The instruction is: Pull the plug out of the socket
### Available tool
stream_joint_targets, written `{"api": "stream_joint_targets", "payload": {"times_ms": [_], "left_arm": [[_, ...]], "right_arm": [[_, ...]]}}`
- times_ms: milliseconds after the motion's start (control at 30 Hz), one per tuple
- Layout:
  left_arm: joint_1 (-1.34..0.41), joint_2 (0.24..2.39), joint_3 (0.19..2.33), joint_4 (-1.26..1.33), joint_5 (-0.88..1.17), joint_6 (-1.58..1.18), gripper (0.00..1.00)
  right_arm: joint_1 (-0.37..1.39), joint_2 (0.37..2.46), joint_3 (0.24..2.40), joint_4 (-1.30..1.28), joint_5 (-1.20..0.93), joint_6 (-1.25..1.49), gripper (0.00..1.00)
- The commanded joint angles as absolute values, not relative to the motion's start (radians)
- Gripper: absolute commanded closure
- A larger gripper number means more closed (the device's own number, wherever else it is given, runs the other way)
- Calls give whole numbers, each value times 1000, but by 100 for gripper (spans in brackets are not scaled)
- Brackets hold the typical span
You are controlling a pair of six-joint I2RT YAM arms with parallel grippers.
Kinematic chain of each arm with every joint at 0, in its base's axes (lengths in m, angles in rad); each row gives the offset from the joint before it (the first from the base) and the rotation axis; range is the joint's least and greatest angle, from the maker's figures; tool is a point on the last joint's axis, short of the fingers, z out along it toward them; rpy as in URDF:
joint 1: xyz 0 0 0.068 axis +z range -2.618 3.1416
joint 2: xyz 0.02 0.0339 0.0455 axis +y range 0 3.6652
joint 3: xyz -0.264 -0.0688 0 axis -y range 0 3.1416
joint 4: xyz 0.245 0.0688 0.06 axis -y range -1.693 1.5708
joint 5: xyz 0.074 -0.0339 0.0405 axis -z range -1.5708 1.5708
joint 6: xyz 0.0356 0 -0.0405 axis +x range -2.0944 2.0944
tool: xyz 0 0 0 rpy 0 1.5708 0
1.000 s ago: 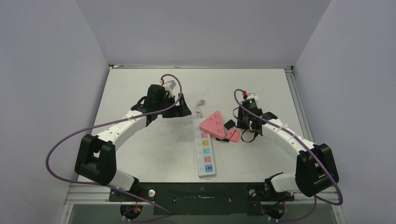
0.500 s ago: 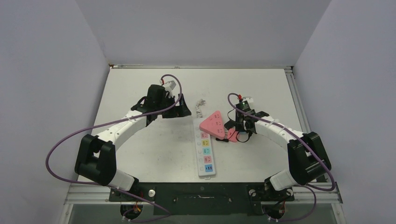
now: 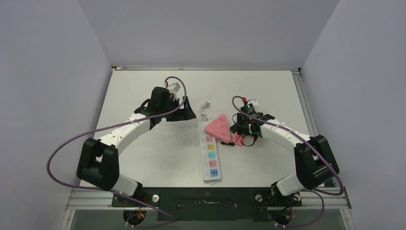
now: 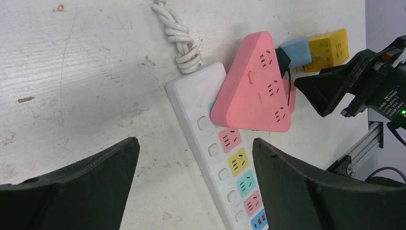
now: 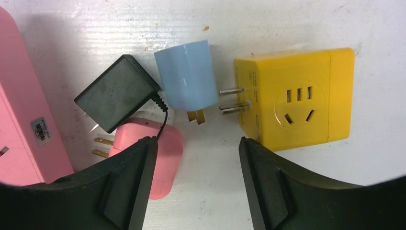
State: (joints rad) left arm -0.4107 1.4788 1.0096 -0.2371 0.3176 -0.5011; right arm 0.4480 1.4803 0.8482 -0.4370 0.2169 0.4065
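Right wrist showed right gripper [image 5: 194,143] open over the centre-frame blue adapter [image 5: 186,81]; closing there risked grabbing it, not the plug [image 5: 14,96].

bright, even overhead light; soft shadows, sharp focus throughout.

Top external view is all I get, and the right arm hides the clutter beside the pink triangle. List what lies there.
Observer: The right wrist view shows four loose pieces: a black adapter, a blue plug, a yellow cube and a small pink plug.
Operator: Give me the right jaws.
Observer: Open, gripping nothing.
Operator: Now check the triangle on the strip.
Observer: In the left wrist view the pink triangle covers the first outlet at the cord end of the power strip; a bluish sliver shows under its edge, its pins hidden.
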Motion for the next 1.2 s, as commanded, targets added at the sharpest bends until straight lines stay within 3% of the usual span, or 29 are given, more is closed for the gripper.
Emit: {"api": "stream_joint_targets", "payload": {"times_ms": [0,267,600,833,1167], "left_arm": [[-407,1456,1017,-237,316,-502,15],[-390,1441,1021,-237,351,-509,15],[-383,1424,1010,-205,438,-503,15],[-383,1452,1004,-171,498,-498,16],[-385,1528,1000,-129,564,-526,16]], "right_arm": [[456,1443,908,-444,272,397,35],[451,1346,906,-385,214,380,21],[419,1329,904,-206,-114,317,18],[398,1387,897,-99,-314,292,1],[382,1538,856,128,-536,346,2]]}}
